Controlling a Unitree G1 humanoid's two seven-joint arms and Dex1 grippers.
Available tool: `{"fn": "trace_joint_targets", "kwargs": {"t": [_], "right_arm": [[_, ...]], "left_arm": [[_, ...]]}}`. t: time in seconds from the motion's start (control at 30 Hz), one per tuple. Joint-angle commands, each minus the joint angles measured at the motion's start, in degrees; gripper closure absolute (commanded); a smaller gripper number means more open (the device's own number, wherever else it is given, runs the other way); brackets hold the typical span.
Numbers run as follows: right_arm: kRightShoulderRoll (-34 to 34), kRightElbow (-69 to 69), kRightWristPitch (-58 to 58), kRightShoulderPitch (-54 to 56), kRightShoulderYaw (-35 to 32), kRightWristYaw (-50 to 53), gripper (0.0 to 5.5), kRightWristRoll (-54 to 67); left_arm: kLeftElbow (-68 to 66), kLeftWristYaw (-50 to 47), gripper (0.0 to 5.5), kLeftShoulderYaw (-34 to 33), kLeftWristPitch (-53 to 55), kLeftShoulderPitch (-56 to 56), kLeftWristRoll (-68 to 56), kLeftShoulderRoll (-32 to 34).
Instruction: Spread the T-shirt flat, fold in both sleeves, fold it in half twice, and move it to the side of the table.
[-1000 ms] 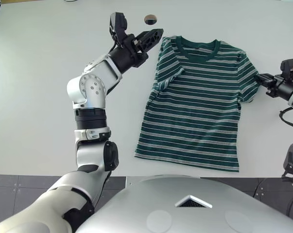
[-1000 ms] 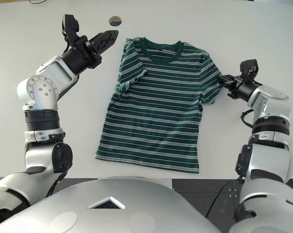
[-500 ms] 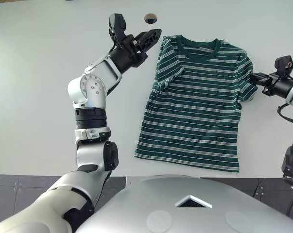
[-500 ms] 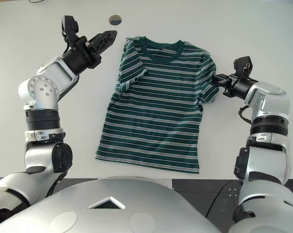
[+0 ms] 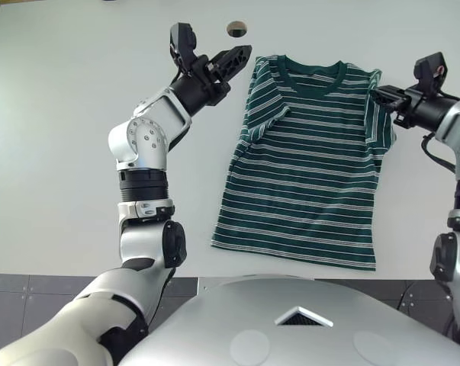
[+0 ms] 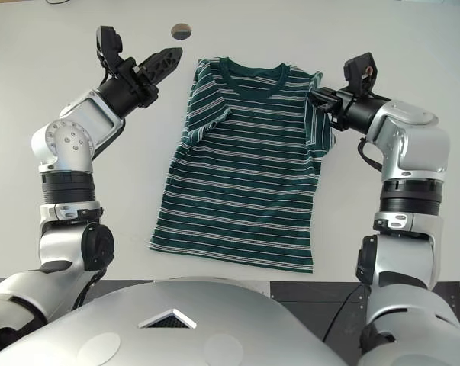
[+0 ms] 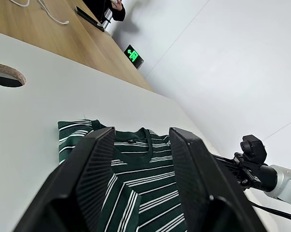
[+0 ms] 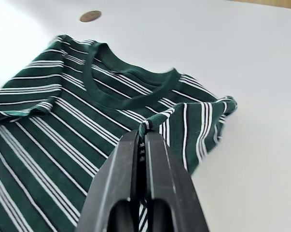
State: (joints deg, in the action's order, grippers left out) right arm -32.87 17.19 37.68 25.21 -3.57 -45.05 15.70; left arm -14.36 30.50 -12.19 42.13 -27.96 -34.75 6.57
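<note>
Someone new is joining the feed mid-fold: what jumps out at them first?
The green striped T-shirt lies at the middle of the white table. On the robot's right, the right gripper has its jaws shut on the bunched-up sleeve; the left gripper hovers, jaws open, beside the opposite shoulder near a round hole in the table.

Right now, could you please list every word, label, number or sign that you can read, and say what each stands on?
No text can be read anywhere in these views.
The green lit sign in the background: too small to read.
The T-shirt: stripes only, no print or label visible.
</note>
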Motion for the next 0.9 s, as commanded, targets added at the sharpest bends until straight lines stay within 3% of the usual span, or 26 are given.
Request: {"fn": "trace_joint_targets", "kwargs": {"t": [0.03,0.3,0.63,0.9], "right_arm": [[3.0,-0.8,1.2,1.7,2.3,0.9,5.36,0.1],[6.8,4.0,-0.3,2.0,3.8,3.0,5.36,-0.7],[7.5,-2.0,1.9,0.7,3.4,3.0,3.69,1.2],[7.1,-8.0,6.6,-1.0,2.9,3.0,3.69,3.9]], "left_arm": [[-0.4,-0.4,3.41,-0.3,-0.5,-1.5,-0.3,0.2],[-0.3,-0.5,3.41,-0.6,-0.1,-1.2,-0.8,0.4],[-1.1,-0.2,3.41,-1.5,-0.4,0.3,-1.2,0.8],[-2.1,0.1,3.41,-1.5,-1.2,1.3,-0.8,0.8]]}}
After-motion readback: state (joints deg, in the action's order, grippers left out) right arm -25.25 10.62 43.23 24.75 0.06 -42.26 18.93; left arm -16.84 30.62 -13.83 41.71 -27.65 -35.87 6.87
